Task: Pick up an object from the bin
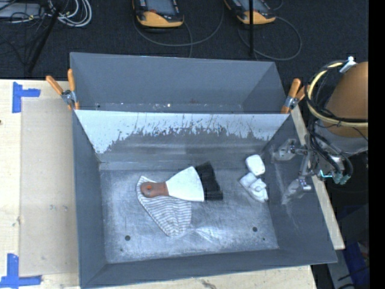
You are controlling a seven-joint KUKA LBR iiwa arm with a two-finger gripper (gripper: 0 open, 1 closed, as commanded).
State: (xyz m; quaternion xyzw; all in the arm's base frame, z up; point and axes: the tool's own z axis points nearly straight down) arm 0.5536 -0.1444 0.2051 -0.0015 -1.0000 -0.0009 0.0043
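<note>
A: White rounded lumps (255,164), matte and partly creased, lie right of centre on the bin (180,227) floor. See them?
B: Yes. Your claw (289,172) hangs beside them at the right wall, spread wide, empty.

Gripper (293,172) by bin (290,221) wall (white lumps (255,177) near).

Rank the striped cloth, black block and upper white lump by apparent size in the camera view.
1. striped cloth, largest though partly under the brown-handled scraper
2. black block
3. upper white lump, smallest
</note>
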